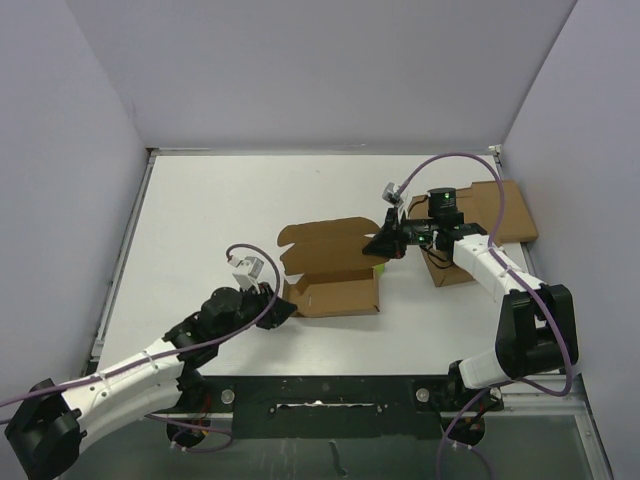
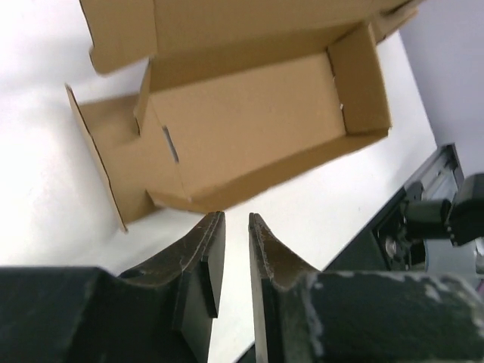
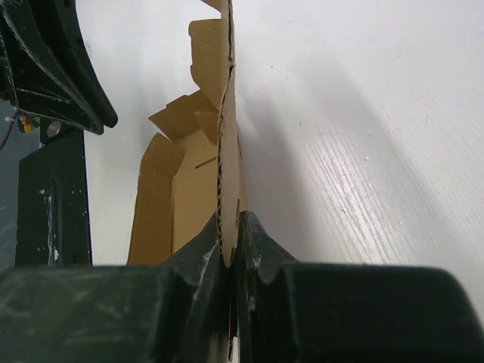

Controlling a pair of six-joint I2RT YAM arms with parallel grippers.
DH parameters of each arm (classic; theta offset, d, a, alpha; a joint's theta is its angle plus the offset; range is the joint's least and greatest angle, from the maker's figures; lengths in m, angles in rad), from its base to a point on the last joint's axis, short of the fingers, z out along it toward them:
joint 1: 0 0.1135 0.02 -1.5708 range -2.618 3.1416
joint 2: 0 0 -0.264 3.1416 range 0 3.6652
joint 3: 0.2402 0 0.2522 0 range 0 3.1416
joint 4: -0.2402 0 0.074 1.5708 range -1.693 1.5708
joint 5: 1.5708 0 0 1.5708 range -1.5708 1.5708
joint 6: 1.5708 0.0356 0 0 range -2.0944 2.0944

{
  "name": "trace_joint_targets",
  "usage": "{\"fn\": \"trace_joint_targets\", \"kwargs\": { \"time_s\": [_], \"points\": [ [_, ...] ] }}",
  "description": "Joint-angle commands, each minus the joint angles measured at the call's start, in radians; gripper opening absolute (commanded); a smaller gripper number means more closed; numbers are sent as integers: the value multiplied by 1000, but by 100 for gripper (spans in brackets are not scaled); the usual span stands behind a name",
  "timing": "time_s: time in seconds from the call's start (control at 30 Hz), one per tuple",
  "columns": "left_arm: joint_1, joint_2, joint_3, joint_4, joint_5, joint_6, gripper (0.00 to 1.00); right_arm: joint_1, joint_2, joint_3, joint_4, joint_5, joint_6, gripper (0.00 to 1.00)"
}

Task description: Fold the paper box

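The paper box (image 1: 335, 290) lies mid-table, a brown cardboard tray with raised walls and its scalloped lid flap (image 1: 325, 240) open toward the back. My left gripper (image 1: 284, 308) sits just off the box's near-left corner. In the left wrist view its jaws (image 2: 236, 221) stand a narrow gap apart with nothing between them, and the box (image 2: 249, 128) is just ahead. My right gripper (image 1: 379, 246) is shut on the right edge of the lid flap. In the right wrist view (image 3: 229, 231) the flap (image 3: 227, 113) runs edge-on out of the closed jaws.
A larger flat cardboard slab (image 1: 512, 212) lies at the back right, with a squat brown box (image 1: 452, 270) on it, partly hidden by my right arm. Grey walls close in the table on three sides. A black rail (image 1: 330, 395) runs along the near edge.
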Motion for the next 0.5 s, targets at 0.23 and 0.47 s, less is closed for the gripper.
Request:
{"fn": "trace_joint_targets", "kwargs": {
  "time_s": [0.23, 0.47],
  "points": [
    [-5, 122, 132, -254, 71, -137, 2, -8, -22, 14, 20, -37, -17, 0],
    [-5, 269, 179, -213, 2, -109, 1, -7, -19, 14, 21, -42, -17, 0]
  ]
}}
